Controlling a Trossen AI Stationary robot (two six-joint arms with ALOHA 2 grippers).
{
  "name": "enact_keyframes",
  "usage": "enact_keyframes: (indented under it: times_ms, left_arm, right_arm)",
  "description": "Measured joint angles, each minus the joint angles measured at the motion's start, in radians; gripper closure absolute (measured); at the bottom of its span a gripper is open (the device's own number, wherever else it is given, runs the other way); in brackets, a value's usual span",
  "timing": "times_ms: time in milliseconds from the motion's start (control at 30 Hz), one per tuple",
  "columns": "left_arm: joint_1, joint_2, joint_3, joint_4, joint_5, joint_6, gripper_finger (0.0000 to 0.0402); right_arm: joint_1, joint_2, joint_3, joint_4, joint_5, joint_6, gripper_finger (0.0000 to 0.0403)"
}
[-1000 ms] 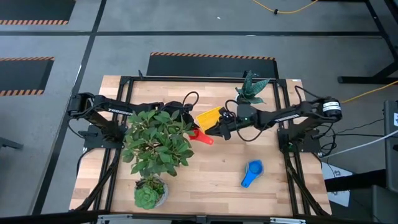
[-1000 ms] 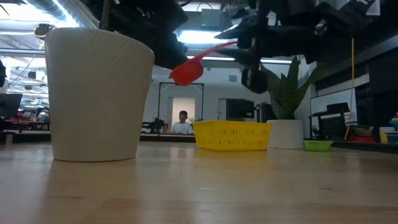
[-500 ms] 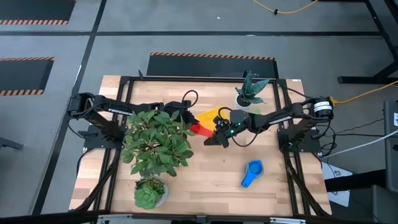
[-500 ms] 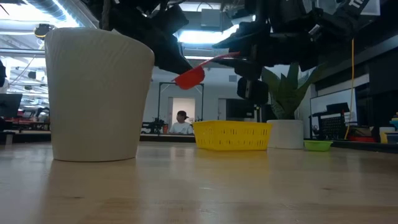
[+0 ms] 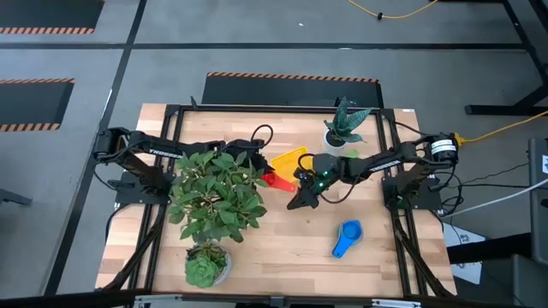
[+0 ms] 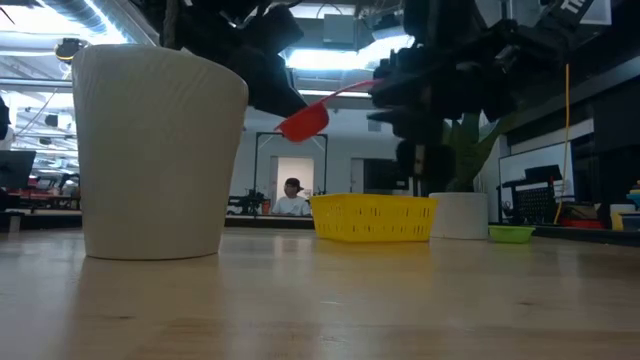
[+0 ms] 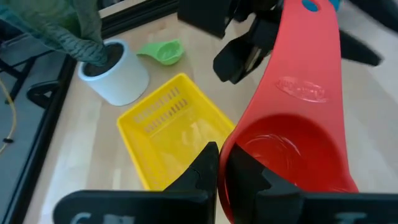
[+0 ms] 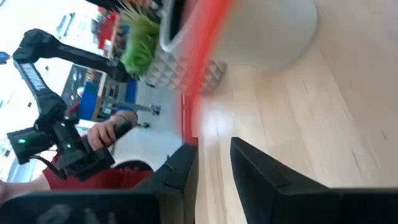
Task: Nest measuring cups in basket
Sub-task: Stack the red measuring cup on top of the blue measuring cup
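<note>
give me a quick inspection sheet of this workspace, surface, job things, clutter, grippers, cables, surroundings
surface: wooden table, mostly bare at the front.
job's things: yellow basket empty; red cup held in the air beside it; blue cup on the table; green cup by a pot.
clutter: leafy plant, small succulent, spiky plant.
grippers: left gripper shut on the red cup; right gripper empty, jaws apart.
cables: yellow cable on the floor.
surroundings: a person far behind.
</note>
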Motion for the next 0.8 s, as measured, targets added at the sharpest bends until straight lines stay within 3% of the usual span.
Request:
enact_keyframes:
  times_ms: [233,633,800]
  left_arm:
    - [0.0,0.0,0.0,-0.002,0.044,0.0,0.039]
    - [0.0,0.001,0.0,-0.01,0.097,0.0,0.039]
    - [0.0,0.001,0.0,-0.01,0.096,0.001,0.039]
  right_arm:
    - [-0.001,0.0,0.0,-0.028,0.004,-0.003,0.0305]
    - [-0.005,0.0,0.0,0.112,-0.007,-0.004,0.0305]
    - [-0.006,0.0,0.0,0.135,0.08,-0.004,0.0305]
